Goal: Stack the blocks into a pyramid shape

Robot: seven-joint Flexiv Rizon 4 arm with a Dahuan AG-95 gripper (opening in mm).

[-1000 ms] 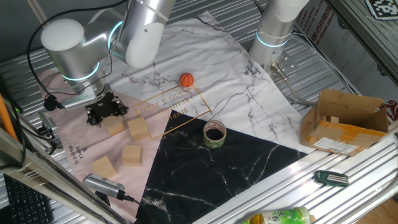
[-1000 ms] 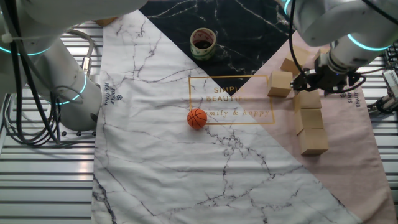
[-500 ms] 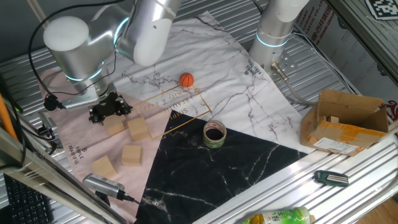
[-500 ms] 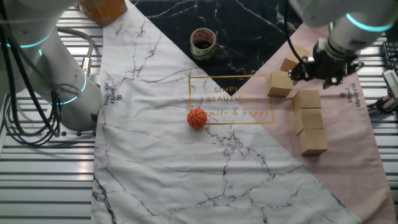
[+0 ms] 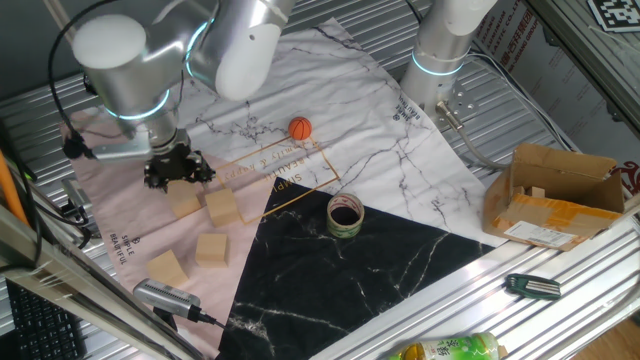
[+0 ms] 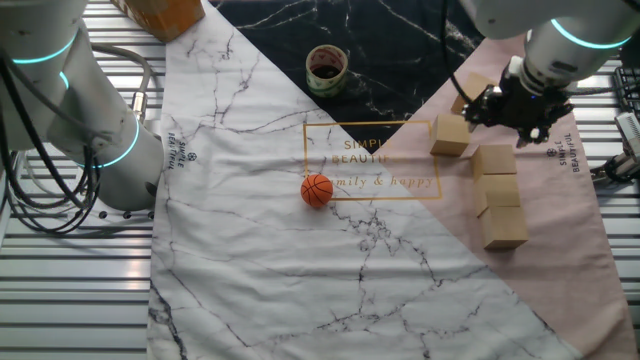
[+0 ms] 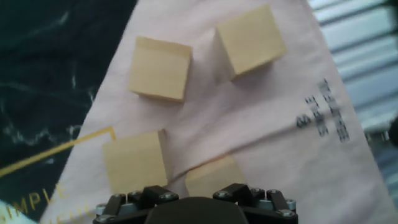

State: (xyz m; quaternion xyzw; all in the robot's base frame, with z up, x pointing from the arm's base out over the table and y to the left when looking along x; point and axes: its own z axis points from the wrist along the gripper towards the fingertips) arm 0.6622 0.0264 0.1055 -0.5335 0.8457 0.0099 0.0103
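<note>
Starting at the left of the other fixed view and passing over the orange ball (image 6: 317, 190) as no part of the job. Finding next a lone block (image 6: 450, 134) lying flat on the pink cloth (image 6: 560, 260), just beside the gold lettering (image 6: 370, 182). Spotting another block (image 6: 468, 97) further back, partly hidden by the arm (image 6: 580, 40). Coming then to a row of three blocks (image 6: 497, 192) lying in a line on the cloth, packed touching or very nearly so, and judging this to be the pyramid's bottom course, laid or almost laid. Seeing no block resting on top of another in any view, so reckoning the second course and the cap to be wholly undone. Hovering the fingers (image 6: 512, 112) just above the back end of that row, seemingly carrying nothing. Keeping the fingers spread apart, with the black base showing at the lower edge of the hand view. Picking out in that hand view two loose blocks (image 7: 160, 68) lying apart near the top, and judging these and the lone one to be waiting to go up.
</note>
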